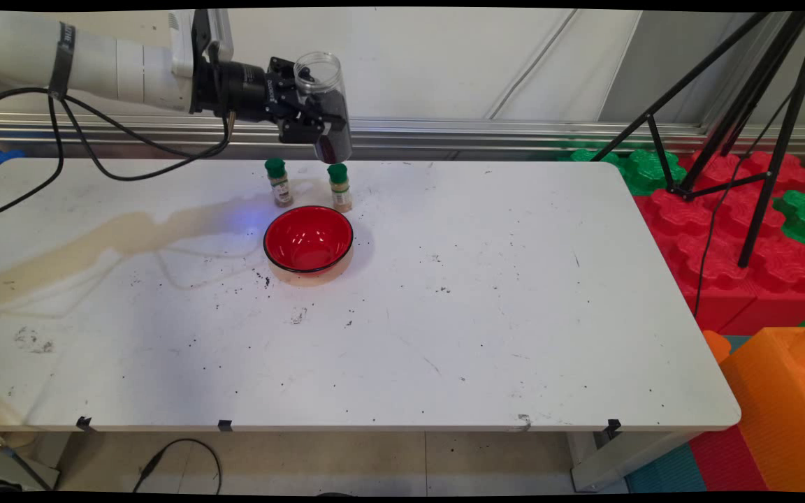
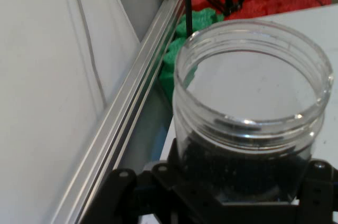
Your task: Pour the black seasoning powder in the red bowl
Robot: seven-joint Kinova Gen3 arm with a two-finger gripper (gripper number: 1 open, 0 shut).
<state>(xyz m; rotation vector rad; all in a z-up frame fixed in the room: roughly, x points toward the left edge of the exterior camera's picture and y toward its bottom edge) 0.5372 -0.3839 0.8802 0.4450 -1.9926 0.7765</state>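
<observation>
End effector [image 1: 315, 115] pinches an open jar [image 1: 322, 91] of dark grains, held upright above two shakers [image 1: 279, 181]. Bowl [image 1: 309, 239] on the tabletop [image 1: 479, 314] looks empty; grains lie scattered nearby.

White table [image 1: 486, 335]: top scuffed, speckled with dark crumbs, crossed by the arm's shadow at the left. Pale panelled wall [image 1: 444, 63] behind, crossed by an aluminium rail [image 1: 514, 133]. Black tripod [image 1: 745, 126] set at the right on red and green interlocking foam blocks [image 1: 717, 230]. Orange block [image 1: 780, 405] nearer. Floor [image 1: 374, 461] possibly tiled, beige; black cable [image 1: 186, 454] lying on it.
</observation>
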